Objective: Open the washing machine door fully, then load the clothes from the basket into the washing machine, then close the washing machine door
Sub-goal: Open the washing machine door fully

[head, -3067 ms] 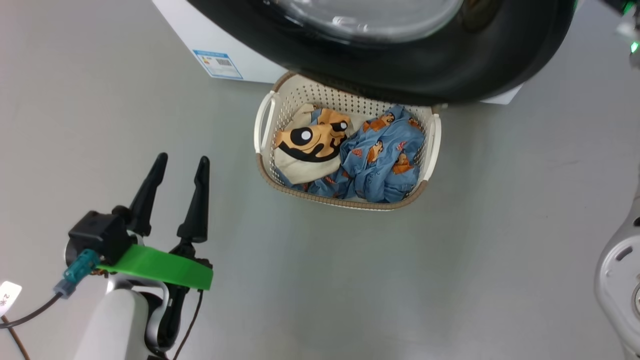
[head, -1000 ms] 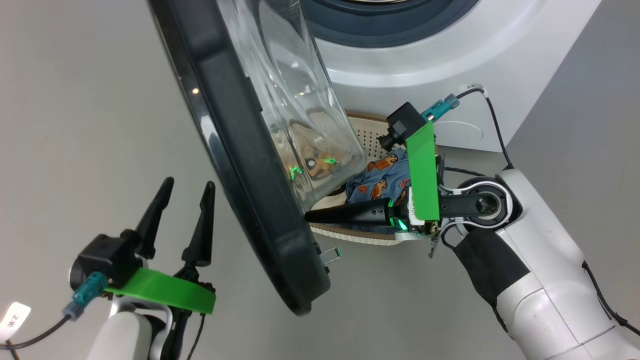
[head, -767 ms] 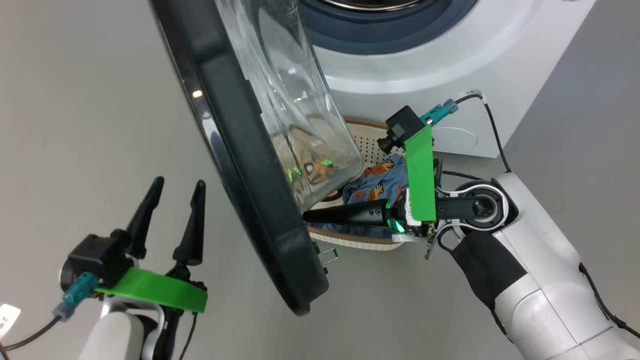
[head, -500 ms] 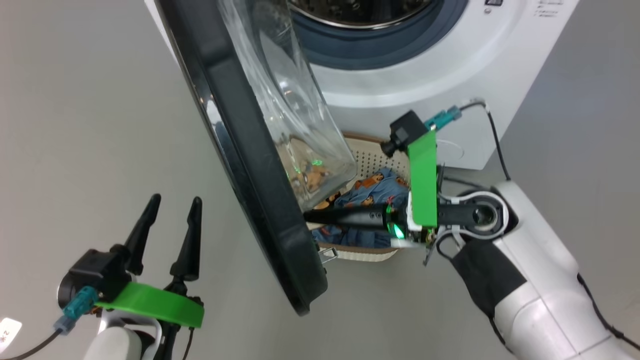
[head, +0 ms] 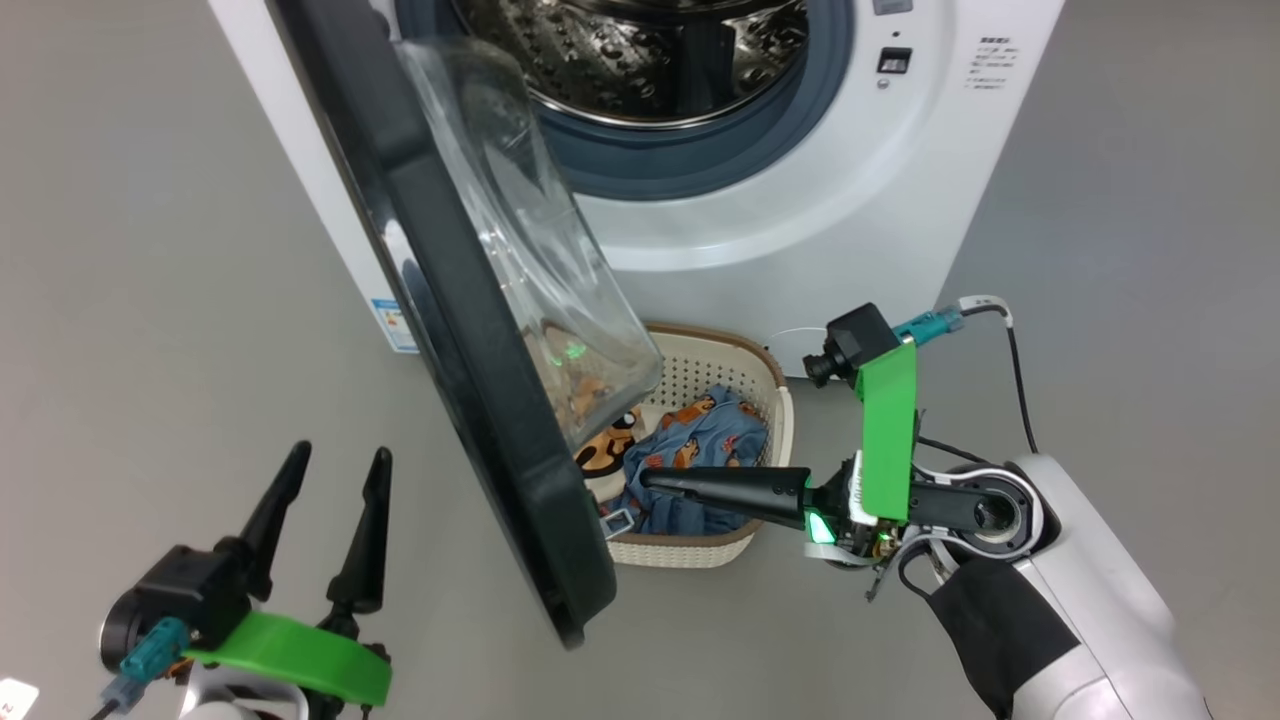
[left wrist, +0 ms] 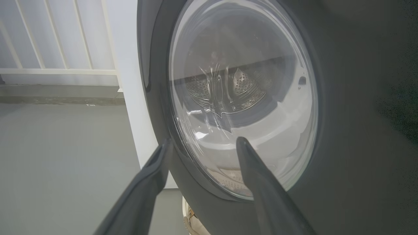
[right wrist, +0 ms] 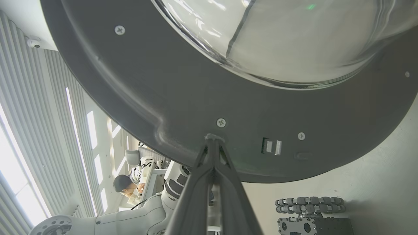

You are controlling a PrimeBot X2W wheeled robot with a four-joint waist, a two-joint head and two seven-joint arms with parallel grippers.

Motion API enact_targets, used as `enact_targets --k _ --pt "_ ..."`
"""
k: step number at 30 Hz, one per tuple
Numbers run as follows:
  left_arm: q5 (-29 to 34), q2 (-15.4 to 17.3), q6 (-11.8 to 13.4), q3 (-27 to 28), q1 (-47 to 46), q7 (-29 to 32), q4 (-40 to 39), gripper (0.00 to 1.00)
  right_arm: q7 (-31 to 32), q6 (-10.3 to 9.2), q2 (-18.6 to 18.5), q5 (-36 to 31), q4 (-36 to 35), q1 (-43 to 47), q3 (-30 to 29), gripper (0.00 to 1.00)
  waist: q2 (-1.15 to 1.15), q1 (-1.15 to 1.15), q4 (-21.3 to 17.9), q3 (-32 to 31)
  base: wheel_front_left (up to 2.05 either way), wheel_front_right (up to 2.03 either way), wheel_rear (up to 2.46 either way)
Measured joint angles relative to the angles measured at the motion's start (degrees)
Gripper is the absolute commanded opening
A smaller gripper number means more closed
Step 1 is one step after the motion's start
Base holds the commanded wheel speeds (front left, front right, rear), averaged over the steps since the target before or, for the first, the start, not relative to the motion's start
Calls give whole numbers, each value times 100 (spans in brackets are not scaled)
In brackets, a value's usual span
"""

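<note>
Washing machine door (head: 470, 330) further open, closed right gripper (head: 648, 476) at its inner rim, left gripper (head: 340, 455) spread.

We see the glossy black washing machine door (head: 440, 300) standing partly open, its glass bowl overhanging the cream basket (head: 680, 550), which sits on the floor (head: 150, 300) just before the white washing machine (head: 800, 200), holding blue and cream clothes (head: 710, 440).

Smooth grey floor (head: 1100, 250), evenly lit, with soft reflections. In the left wrist view, a white railing (left wrist: 58, 70) with slim bars stands above a grey ledge (left wrist: 62, 98). The right wrist view shows a ribbed pale wall (right wrist: 29, 98) and bright narrow windows (right wrist: 93, 130).
</note>
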Motion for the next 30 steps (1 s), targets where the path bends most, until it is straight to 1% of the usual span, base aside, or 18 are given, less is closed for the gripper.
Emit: enact_targets --k 7,8,9,10,11,16,21,25,30 --pt "15 49 0 82 211 0 -10 100 -330 0 -78 38 -352 355 -125 0 0 0 -230 -122 0 0 0" --pt "14 57 0 87 237 0 -14 100 -428 0 -86 21 -428 415 -142 9 0 0 -264 -135 0 0 0" --pt "14 73 0 89 270 0 -21 100 -579 0 -87 -38 -517 469 -180 45 0 0 -298 -147 0 0 0" --pt "14 82 0 99 291 0 -22 100 -747 0 -87 -107 -605 506 -230 88 0 0 -331 -156 0 0 0" --pt "14 91 0 113 297 0 -23 100 -918 0 -88 -223 -709 541 -280 100 0 0 -364 -164 0 0 0" --pt "14 127 0 172 297 0 -41 100 -1892 0 -112 -956 -1314 576 -435 100 0 0 -481 -162 0 0 0" --pt "14 129 0 203 297 0 -41 100 -2699 0 -205 -1646 -1606 674 -411 100 0 0 -543 -153 0 0 0" --pt "13 127 0 210 296 0 -40 100 -3492 0 -398 -2269 -1795 681 -215 100 0 0 -564 -143 0 0 0" --pt "14 127 0 215 297 0 -40 100 -4613 0 -776 -3126 -1828 637 219 100 0 0 -577 -156 0 0 0"
